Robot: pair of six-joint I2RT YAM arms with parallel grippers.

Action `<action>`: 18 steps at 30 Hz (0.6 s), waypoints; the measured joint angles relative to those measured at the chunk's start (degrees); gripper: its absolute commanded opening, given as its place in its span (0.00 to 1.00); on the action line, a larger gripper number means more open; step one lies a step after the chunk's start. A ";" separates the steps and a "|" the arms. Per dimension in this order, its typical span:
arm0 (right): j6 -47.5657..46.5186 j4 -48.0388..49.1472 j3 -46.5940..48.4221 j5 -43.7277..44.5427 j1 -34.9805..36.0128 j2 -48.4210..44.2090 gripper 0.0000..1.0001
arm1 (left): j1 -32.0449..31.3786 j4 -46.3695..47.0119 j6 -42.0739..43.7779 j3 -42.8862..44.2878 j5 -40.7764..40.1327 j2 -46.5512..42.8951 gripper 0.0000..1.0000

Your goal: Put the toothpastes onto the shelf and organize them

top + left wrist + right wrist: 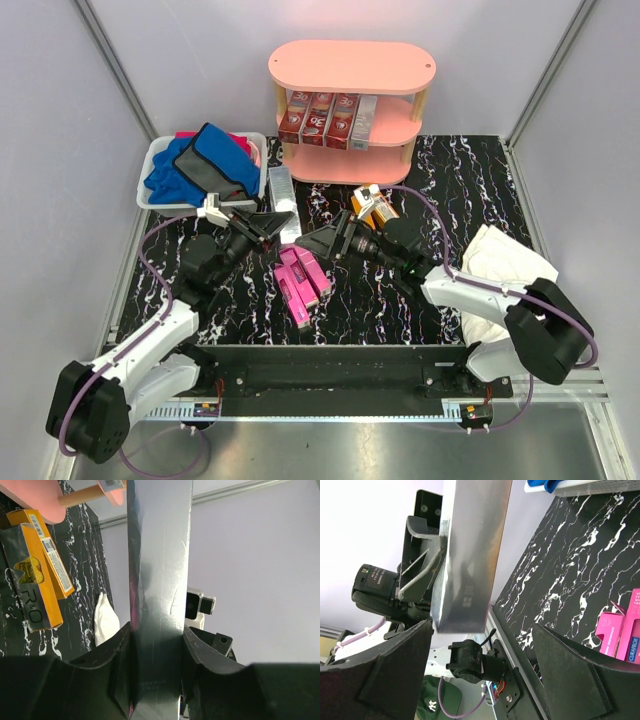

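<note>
The black marbled desk (470, 190) fills mid-frame. At top centre stands the shelf (350, 65), with dark red toothpastes (320, 117) on its middle tier. Pink toothpastes (303, 277) lie at centre and orange toothpastes (372, 207) below the shelf. The left pincer (156, 670) clamps a silver-grey toothpaste (283, 195), centre-left. The right pincer (312, 243) gapes wide, holding nothing.
</note>
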 measured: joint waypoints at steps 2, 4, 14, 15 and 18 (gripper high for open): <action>0.02 1.18 0.11 -0.09 0.02 0.94 0.74 | -0.04 0.15 -0.02 0.00 0.79 0.04 0.35; 0.22 2.43 0.26 -0.55 0.02 2.10 0.68 | -0.31 0.09 0.09 0.00 1.25 0.13 0.36; 0.79 5.62 1.57 -4.57 0.04 4.46 0.30 | -1.36 0.74 0.63 0.00 1.77 1.75 0.61; 0.42 5.20 1.79 -4.90 0.04 4.46 0.28 | -1.36 0.81 0.79 0.00 2.01 1.75 0.68; -2.12 1.25 3.41 -6.78 0.07 4.46 0.27 | -1.79 -0.15 2.60 0.50 2.95 1.55 0.87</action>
